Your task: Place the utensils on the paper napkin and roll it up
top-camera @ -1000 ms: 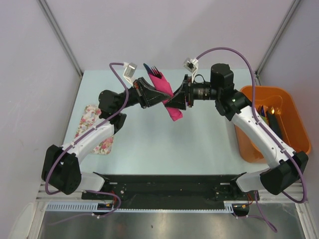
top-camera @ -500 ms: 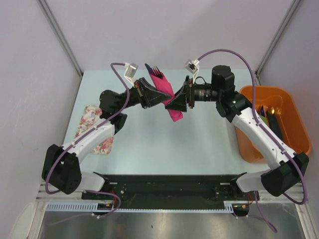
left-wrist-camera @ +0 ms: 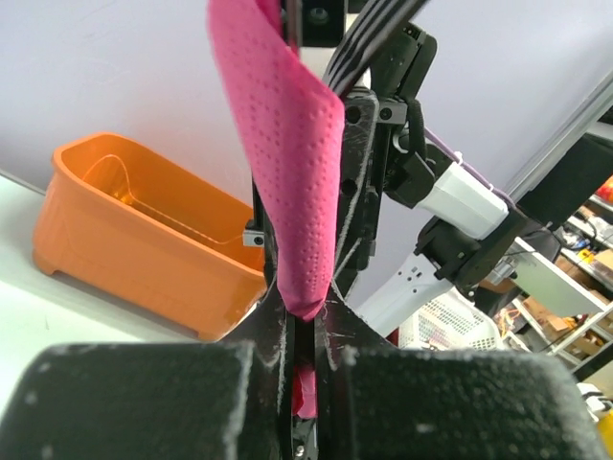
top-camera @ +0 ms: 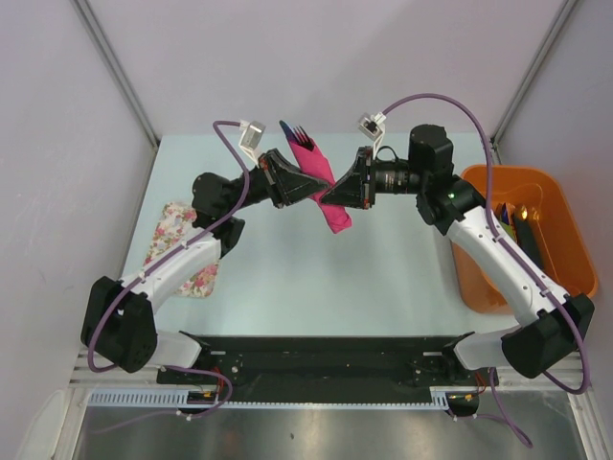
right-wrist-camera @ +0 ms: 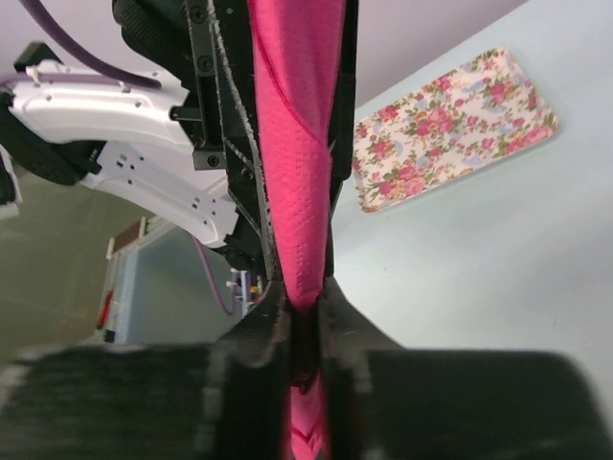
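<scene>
Right claw (top-camera: 329,197) has clamped napkin roll (top-camera: 317,165), fork tines (top-camera: 299,135) pointing far-left.

- utensils (top-camera: 299,134): I can make out only fork tines and a dark tip at upper centre; the rest is wrapped inside the paper napkin (top-camera: 336,218).
- paper napkin, both wrist views: its far end is cut off by the top edge.
- orange tub (top-camera: 517,173) contents: too small for me to name.
- floral mat (top-camera: 168,225): partly under the left arm (top-camera: 182,264).
</scene>
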